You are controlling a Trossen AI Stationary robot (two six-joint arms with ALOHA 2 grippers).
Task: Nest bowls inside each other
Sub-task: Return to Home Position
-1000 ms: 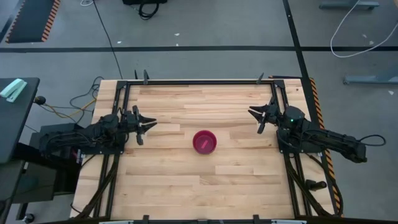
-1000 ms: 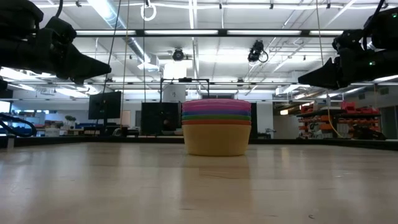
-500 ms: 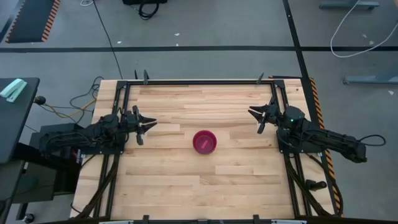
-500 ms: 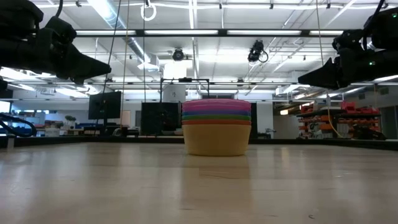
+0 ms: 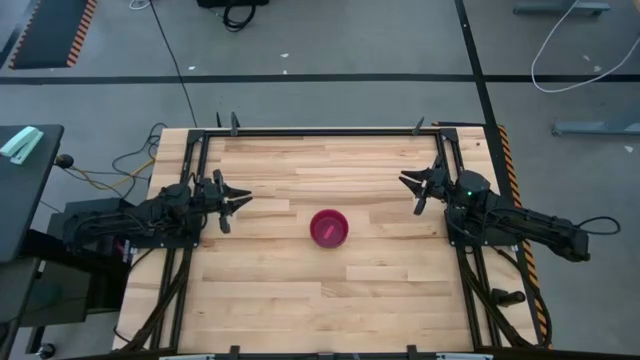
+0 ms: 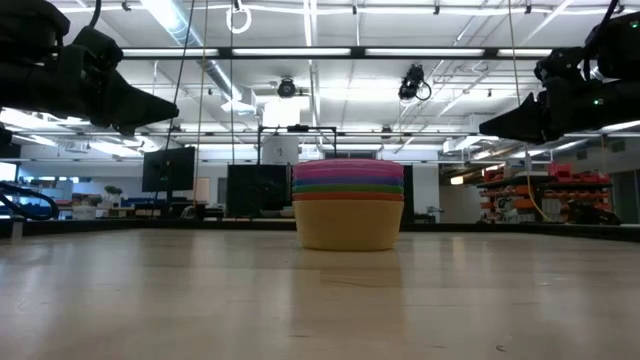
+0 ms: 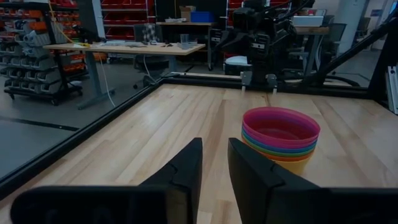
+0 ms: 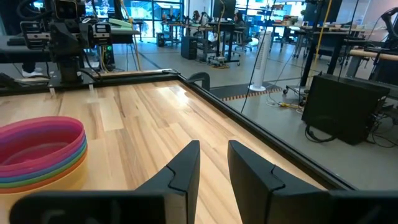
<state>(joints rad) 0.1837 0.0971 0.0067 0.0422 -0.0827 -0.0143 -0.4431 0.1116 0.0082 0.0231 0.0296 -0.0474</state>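
Observation:
The bowls [image 5: 329,228] stand nested in one stack at the middle of the table, the pink-red one innermost on top. In the low view the stack [image 6: 348,205] shows banded rims above a yellow outer bowl, whose base rests on the wood. My left gripper [image 5: 238,201] hovers open near the table's left side, pointing at the stack [image 7: 281,138]. My right gripper [image 5: 408,185] hovers open near the right side; the stack [image 8: 37,152] lies off to one side of its fingers. Both grippers are well apart from the bowls.
A black metal frame [image 5: 320,131] runs around the wooden table top. Bare wood [image 5: 330,290] lies on all sides of the stack. The room beyond holds desks, shelves and monitors.

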